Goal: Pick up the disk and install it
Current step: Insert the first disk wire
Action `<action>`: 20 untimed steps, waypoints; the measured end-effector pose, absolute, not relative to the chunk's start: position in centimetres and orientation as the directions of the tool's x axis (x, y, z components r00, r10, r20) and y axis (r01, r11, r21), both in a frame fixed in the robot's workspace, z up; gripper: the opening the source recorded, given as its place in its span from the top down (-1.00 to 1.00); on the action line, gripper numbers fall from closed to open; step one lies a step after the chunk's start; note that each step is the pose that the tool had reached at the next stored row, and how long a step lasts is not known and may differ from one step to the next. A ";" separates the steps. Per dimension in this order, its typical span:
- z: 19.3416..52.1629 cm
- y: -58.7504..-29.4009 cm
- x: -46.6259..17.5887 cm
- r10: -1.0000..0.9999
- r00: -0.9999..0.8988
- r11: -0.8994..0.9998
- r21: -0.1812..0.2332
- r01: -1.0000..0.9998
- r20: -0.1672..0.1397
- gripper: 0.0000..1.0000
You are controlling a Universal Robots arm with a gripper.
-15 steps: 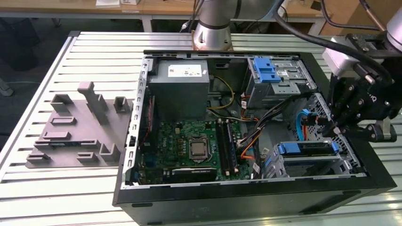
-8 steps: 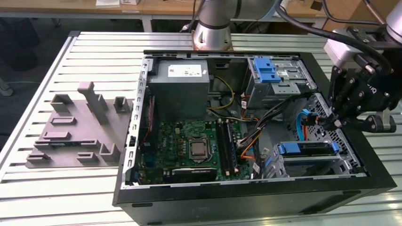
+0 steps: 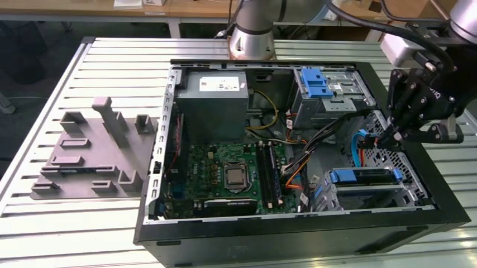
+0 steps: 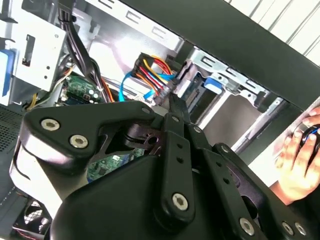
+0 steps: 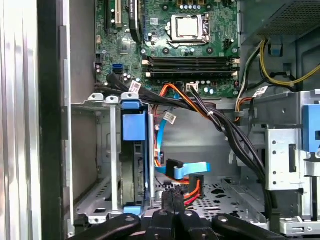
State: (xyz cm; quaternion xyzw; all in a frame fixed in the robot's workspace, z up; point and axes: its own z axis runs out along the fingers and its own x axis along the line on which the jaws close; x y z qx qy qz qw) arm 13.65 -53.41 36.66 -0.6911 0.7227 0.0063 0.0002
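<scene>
We see the tool (image 3: 392,135) hanging inside the open computer case (image 3: 298,240), near the case wall on the exterior view's right. The case lies on the slatted surface (image 3: 89,234). In the first wrist view the two fingertips (image 5: 167,202) are pressed together with nothing between them, so we judge the tool clenched and empty.

The disk (image 3: 362,176) sits in the drive cage (image 5: 90,150) at the case's near corner on the exterior view's right. It stands on edge between its blue rails, with a blue tab at one end.

The relation that matters is this. In the exterior view the disk lies below the tool and a little toward that view's left, near but not touching. Its long axis runs across that view from left to right, along the front wall of the case. In the first wrist view the disk (image 5: 133,172) stands off to one side of the fingertips, not in line with them. A bundle of orange and blue cables (image 5: 192,172) lies straight ahead of the fingertips.
</scene>
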 end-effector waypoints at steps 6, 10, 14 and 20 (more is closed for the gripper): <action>36.5 -52.3 13.6 -0.998 -0.046 0.046 0.007 -0.999 0.035 0.52; 35.9 -51.8 13.6 -0.998 -0.046 0.047 0.007 -0.999 0.043 0.52; 35.5 -51.8 13.7 -0.998 -0.048 0.048 0.003 -0.999 0.051 0.52; 35.4 -51.8 13.7 -0.997 -0.051 0.051 0.002 -0.999 0.057 0.67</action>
